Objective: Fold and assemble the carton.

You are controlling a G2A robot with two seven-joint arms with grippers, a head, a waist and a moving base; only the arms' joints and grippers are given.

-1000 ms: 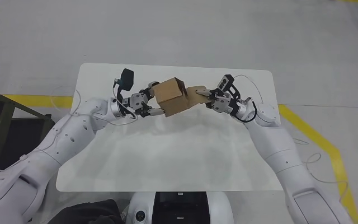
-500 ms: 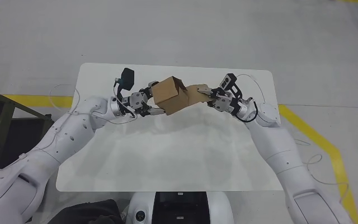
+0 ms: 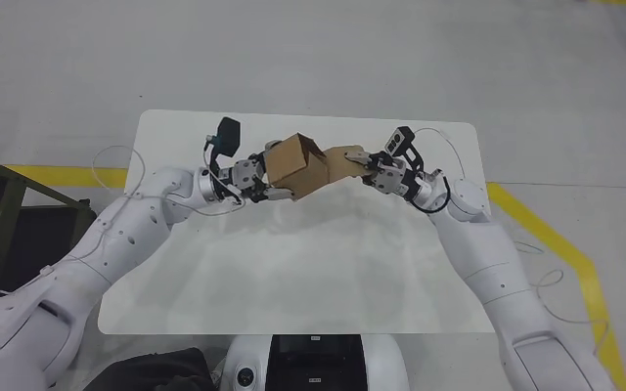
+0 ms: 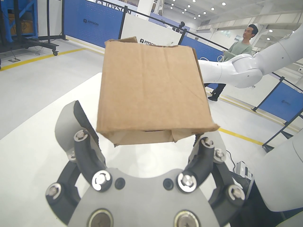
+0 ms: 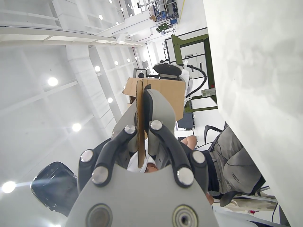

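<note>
Since the earlier frame the left gripper [image 3: 262, 178] has edged in toward the carton [image 3: 296, 164], and the carton has turned slightly with its far end drifting toward twelve o'clock; the right gripper [image 3: 362, 166] has held its station. The carton sits over the twelve o'clock part of the table [image 3: 293, 283], suspended between the two arms and apparently clear of the surface. The right gripper, at the carton's three o'clock, is clamped narrow on a flap [image 3: 342, 160], which its wrist view shows edge-on between the pads. In the inspector's judgement this grip anchors the carton so that the other arm can work on the opposite end. The left gripper, at the carton's eight to nine o'clock, stands wide. Its fingers [image 4: 81, 121] bracket the carton's near, partly folded end. One finger is visibly apart from the cardboard. The other lies just beneath a corner, and contact there cannot be confirmed. It grasps nothing. The placement suggests readiness to press or pinch the near end flaps closed. Assembly is judged incomplete.
</note>
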